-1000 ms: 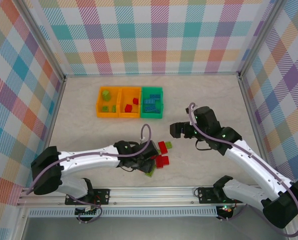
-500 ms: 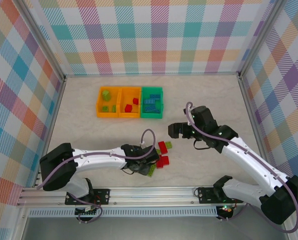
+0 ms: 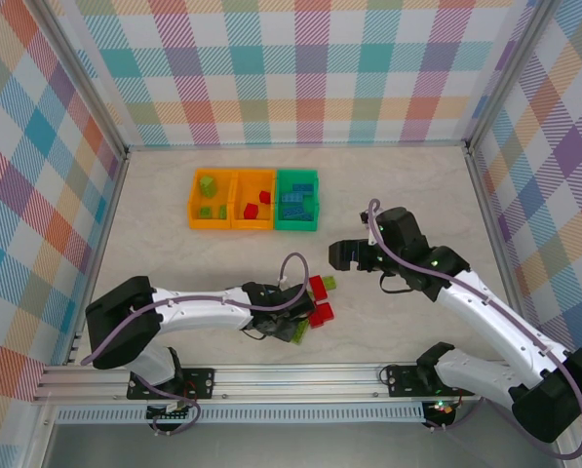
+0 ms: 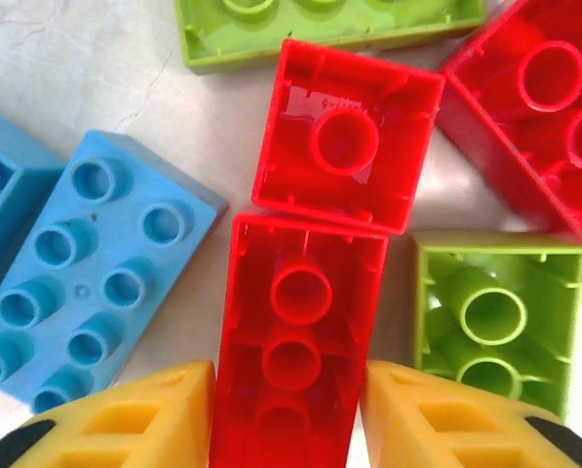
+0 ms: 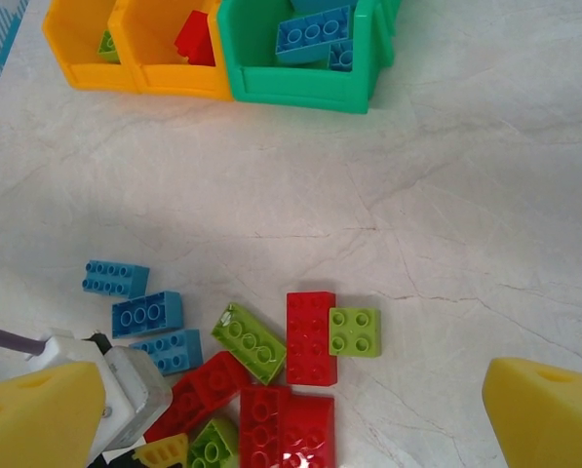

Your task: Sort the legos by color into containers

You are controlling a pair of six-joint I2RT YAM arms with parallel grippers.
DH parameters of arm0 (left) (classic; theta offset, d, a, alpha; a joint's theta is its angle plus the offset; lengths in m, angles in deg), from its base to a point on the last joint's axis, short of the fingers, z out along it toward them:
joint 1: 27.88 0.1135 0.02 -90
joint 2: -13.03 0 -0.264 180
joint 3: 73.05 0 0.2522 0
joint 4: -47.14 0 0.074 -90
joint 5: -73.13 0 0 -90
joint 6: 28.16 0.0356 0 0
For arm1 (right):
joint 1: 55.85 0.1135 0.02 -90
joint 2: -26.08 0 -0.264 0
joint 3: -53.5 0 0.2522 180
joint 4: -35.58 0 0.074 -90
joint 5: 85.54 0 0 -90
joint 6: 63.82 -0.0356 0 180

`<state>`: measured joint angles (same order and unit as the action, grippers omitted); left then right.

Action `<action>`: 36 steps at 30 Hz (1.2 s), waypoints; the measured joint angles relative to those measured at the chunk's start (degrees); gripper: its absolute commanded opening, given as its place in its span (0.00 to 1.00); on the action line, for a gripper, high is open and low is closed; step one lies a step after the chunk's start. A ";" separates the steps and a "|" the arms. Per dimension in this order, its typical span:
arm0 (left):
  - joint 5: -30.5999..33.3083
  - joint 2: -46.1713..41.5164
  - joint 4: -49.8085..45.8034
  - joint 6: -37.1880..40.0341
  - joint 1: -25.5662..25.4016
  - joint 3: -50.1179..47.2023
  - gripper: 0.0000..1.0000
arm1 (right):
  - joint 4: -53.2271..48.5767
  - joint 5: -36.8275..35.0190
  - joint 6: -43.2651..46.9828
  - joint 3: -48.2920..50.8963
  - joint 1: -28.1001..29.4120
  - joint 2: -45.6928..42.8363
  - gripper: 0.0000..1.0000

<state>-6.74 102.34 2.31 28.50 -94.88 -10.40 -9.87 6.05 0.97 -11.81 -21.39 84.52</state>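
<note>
You get bright, even light from overhead on the pale table, with only faint, soft-edged shadows. In your left wrist view, small white glare marks the glossy red brick, and the left fingertips look soft. In your right wrist view, the right fingertips blur at the corners.

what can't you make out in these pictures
- Left wrist view: the long red brick runs off the bottom edge; whether the left gripper grips it is unclear.
- Top view: the left gripper covers part of the loose legos.
- Right wrist view: the top edge cuts off the containers, so their contents cannot be counted.
</note>
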 measured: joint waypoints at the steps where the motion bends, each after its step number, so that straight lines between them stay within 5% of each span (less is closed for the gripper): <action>1: 0.02 0.63 0.24 0.04 0.00 0.00 0.33 | -0.20 0.17 -0.11 -0.02 0.00 -0.04 1.00; 10: 0.13 -0.44 0.81 0.11 0.00 0.00 0.29 | -4.26 5.14 -0.02 -2.25 0.00 -0.13 1.00; 15: 2.45 -8.85 -2.03 1.14 0.98 1.60 0.26 | -5.90 8.72 0.11 -3.13 0.00 -0.50 1.00; 22: 5.20 -18.40 -0.31 6.84 17.11 10.21 0.26 | -4.83 10.10 -0.28 -3.13 0.00 -1.88 1.00; 28: 5.29 -5.62 3.54 13.53 32.87 21.05 0.26 | -4.22 10.54 -0.98 -3.28 0.00 -0.96 1.00; 33: 3.56 10.67 5.79 16.22 40.39 31.95 0.29 | -4.15 10.51 -1.16 -3.28 0.00 -0.96 1.00; 36: 1.84 18.53 6.21 16.79 43.32 37.48 0.39 | -4.17 10.49 -1.18 -3.28 0.00 -0.96 1.00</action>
<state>-4.90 120.88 8.52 45.28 -51.56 27.08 -14.04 16.54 -0.21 -15.09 -21.39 83.56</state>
